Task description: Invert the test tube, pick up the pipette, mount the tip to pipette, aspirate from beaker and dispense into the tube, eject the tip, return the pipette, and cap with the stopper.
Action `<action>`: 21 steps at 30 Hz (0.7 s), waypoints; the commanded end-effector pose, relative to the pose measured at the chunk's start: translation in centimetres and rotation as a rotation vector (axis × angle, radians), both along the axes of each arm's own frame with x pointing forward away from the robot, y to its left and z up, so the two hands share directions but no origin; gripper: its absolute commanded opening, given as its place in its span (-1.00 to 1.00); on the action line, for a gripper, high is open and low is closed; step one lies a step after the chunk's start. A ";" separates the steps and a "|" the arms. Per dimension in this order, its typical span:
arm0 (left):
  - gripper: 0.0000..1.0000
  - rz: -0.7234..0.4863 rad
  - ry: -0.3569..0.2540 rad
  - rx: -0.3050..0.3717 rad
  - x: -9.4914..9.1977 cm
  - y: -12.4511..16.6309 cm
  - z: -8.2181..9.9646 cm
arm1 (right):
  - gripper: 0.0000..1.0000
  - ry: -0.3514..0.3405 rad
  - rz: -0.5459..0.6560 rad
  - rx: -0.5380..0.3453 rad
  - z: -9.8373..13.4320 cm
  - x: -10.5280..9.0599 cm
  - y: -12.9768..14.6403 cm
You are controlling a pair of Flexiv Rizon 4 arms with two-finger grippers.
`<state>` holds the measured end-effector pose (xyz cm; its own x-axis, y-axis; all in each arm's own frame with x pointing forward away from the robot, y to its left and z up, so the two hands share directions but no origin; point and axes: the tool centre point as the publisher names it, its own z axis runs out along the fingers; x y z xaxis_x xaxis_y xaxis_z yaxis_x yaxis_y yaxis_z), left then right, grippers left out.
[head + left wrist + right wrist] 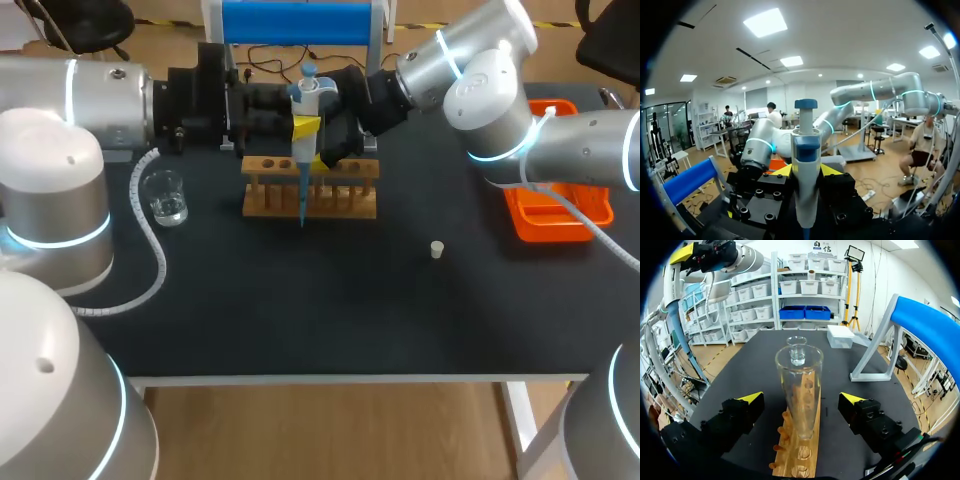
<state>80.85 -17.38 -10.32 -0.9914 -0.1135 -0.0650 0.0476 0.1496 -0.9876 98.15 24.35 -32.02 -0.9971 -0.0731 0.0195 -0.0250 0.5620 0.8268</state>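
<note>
My left gripper (305,125) is shut on the white and blue pipette (304,100), which it holds upright over the wooden rack (310,188). The pipette's thin blue tip (302,205) points down at the rack. In the left wrist view the pipette (806,190) stands between the yellow fingertips (782,171). A clear test tube (800,390) stands mouth up in the rack (796,452). My right gripper (802,399) is open around the tube, with a gap on each side. The beaker (165,195) holds some water, and the white stopper (437,249) lies on the mat.
An orange tray (556,212) sits at the table's right side under my right arm. A blue roller on a white stand (300,22) rises behind the rack. A coiled white cable (150,250) trails beside the beaker.
</note>
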 end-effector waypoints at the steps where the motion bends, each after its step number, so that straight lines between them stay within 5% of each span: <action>1: -1.00 0.003 -0.002 -0.002 -0.1 0.0 0.0 | 1.00 0.001 0.002 -0.001 0.0 0.1 -0.1; 11: -1.00 0.003 -0.002 -0.002 -0.1 0.0 0.0 | 1.00 -0.035 -0.020 0.001 2.3 -1.3 -2.6; 21: -1.00 0.003 -0.002 -0.002 -0.1 0.0 0.0 | 1.00 -0.064 -0.010 0.008 5.7 -5.1 -7.6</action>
